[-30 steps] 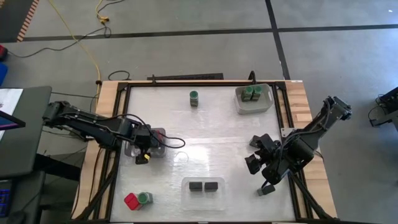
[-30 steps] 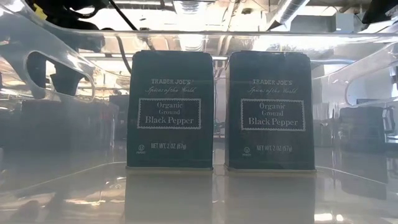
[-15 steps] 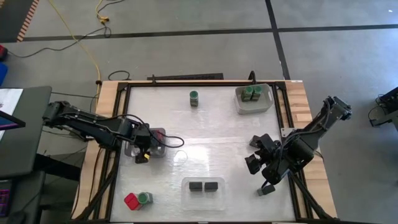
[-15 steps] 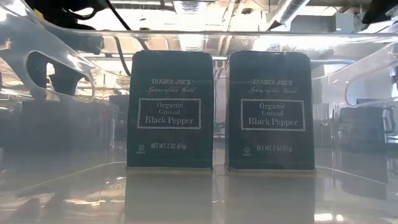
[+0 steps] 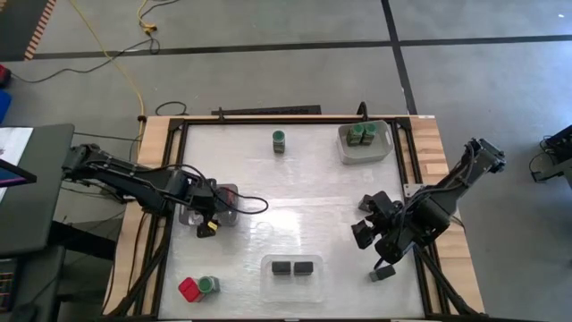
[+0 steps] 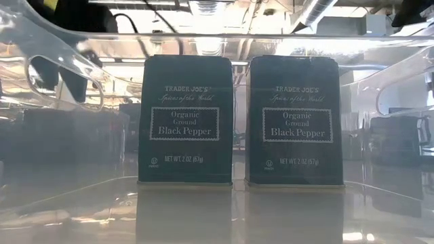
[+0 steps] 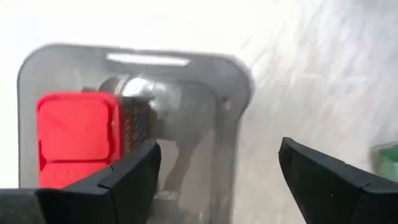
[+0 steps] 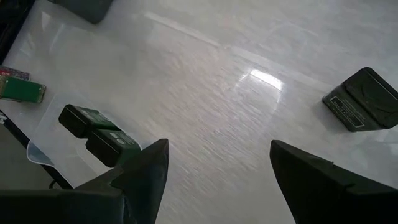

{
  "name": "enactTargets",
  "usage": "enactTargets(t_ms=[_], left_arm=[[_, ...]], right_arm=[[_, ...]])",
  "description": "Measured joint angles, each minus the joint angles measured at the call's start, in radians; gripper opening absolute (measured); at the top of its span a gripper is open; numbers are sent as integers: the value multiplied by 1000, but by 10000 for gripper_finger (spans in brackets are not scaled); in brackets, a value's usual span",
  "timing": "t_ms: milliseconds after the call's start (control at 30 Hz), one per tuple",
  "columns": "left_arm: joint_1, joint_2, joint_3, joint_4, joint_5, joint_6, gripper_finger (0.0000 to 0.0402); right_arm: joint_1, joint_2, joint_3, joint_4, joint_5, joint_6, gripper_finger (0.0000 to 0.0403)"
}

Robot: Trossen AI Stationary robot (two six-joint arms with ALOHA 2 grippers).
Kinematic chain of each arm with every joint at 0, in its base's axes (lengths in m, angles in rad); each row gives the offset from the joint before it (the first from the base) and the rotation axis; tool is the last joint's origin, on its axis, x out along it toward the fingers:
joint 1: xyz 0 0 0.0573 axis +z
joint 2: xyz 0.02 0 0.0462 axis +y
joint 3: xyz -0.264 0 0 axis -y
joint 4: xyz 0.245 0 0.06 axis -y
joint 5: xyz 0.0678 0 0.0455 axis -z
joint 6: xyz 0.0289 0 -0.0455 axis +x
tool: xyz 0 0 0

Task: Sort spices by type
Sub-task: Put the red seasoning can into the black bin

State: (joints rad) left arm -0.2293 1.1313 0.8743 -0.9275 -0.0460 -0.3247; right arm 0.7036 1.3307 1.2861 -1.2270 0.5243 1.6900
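- Your clear tray [image 5: 266, 268] near the front edge already holds two black pepper boxes [image 6: 185, 120].
- The grey tray [image 7: 231, 118] at the left holds a red spice [image 7: 76, 138].
- Left gripper [image 5: 207, 221] has drifted slightly sideways over it, jaws wide, empty. Looks like a drop-off just finished.
- Right gripper [image 5: 374, 234] waits wide open, empty.

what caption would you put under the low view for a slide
Two Trader Joe's Organic Ground Black Pepper tins stand upright side by side inside a clear tray.
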Motion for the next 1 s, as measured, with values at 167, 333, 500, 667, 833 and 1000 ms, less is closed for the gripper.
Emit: enactTargets(t_ms=[167, 333, 500, 667, 833, 1000], left_arm=[[-52, 0, 53, 2, -7, -125, 312], [-101, 0, 80, -24, -68, -347, 312], [-145, 0, 123, -109, -89, -596, 312], [-237, 0, 198, -168, -168, -816, 312], [-356, 15, 264, -225, -257, -1062, 312], [-465, 81, 314, -290, -284, -1290, 312]], right_arm=[[0, 0, 0, -26, 0, 0, 304], [0, 0, 0, -53, 0, -56, 304], [0, 0, 0, -53, 0, -133, 304], [0, 0, 0, -53, 0, -154, 304], [3, 0, 0, -53, 0, -165, 304], [3, 0, 0, -51, 0, -208, 304]])
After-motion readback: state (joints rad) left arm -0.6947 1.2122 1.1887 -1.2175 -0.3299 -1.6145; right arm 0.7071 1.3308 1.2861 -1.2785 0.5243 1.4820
